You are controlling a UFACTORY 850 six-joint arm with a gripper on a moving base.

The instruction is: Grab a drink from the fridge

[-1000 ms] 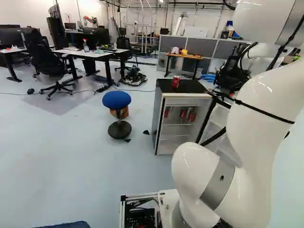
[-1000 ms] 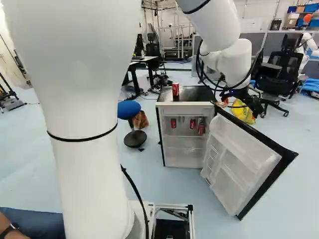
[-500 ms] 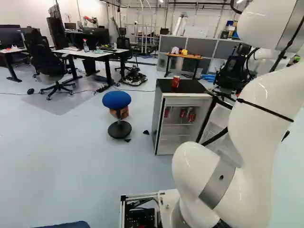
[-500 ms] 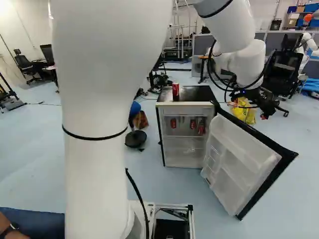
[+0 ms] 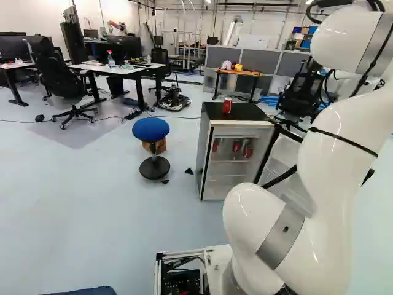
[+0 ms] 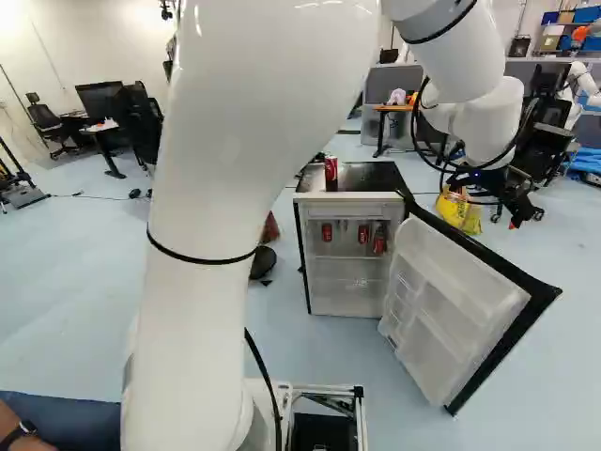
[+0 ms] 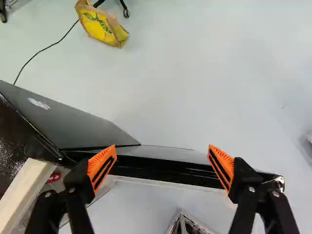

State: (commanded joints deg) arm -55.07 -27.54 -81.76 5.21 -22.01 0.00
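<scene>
My gripper (image 6: pixel 515 199) hangs beyond the swung-out fridge door, at the right of the right base view. In the wrist view the gripper (image 7: pixel 162 157) is open and empty, above the door's black edge (image 7: pixel 165 168), which crosses beneath its fingers. The small fridge (image 5: pixel 204 150) stands open, its door (image 6: pixel 455 310) out to the right. Red cans (image 6: pixel 363 234) sit on its upper shelf; another red can (image 6: pixel 331 169) stands upright on the black top. Part of a red can (image 7: pixel 53 178) shows beside one finger in the wrist view.
A blue stool (image 5: pixel 151 129) stands left of the fridge. On the floor beyond the door lies a yellow bag (image 6: pixel 458 210), near a black office chair (image 6: pixel 547 132). Another robot (image 6: pixel 582 85) stands at the far right. A person's arm (image 6: pixel 14 434) is close at the lower left.
My arm has swung to the right, carrying the gripper rightward and slightly lower in the right base view. The base, fridge and cans have stayed in place.
</scene>
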